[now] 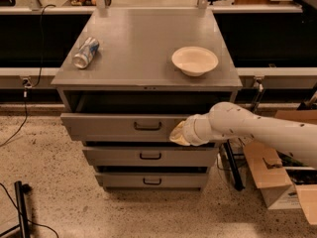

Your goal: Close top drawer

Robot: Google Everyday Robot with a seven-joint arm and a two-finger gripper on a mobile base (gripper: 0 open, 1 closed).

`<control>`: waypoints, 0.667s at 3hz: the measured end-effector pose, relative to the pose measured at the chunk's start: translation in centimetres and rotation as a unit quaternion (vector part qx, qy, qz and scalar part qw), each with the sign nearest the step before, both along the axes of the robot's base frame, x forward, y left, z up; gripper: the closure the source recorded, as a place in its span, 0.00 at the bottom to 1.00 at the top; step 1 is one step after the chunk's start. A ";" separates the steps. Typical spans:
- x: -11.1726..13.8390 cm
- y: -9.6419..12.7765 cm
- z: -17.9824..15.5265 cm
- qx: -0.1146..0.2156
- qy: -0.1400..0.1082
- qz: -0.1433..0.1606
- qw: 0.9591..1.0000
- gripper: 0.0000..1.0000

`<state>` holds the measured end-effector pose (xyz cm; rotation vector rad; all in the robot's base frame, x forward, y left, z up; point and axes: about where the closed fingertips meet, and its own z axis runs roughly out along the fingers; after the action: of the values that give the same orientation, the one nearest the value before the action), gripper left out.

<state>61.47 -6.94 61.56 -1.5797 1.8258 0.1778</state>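
Top drawer [99, 128] sticks out partway from the grey cabinet [148, 48]. The gripper [179, 134] is up against its front, right of the handle [147, 126]; it's closed. Pushing off-centre like that could skew the drawer and jam it.

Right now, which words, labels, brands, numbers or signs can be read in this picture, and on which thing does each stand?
No text can be read.
Can: blue and white print, too blurred to read.
Top drawer, bowl, cardboard box: no writing shows.
Gripper, at the top drawer's front, right of its handle: no marking shows.
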 end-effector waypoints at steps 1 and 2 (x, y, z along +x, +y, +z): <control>1.6 1.4 0.5 0.000 -0.012 0.007 1.000 1.00; 2.5 3.1 0.9 -0.006 -0.025 0.021 0.999 1.00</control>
<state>63.93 -3.81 62.42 -1.6184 1.7595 0.1458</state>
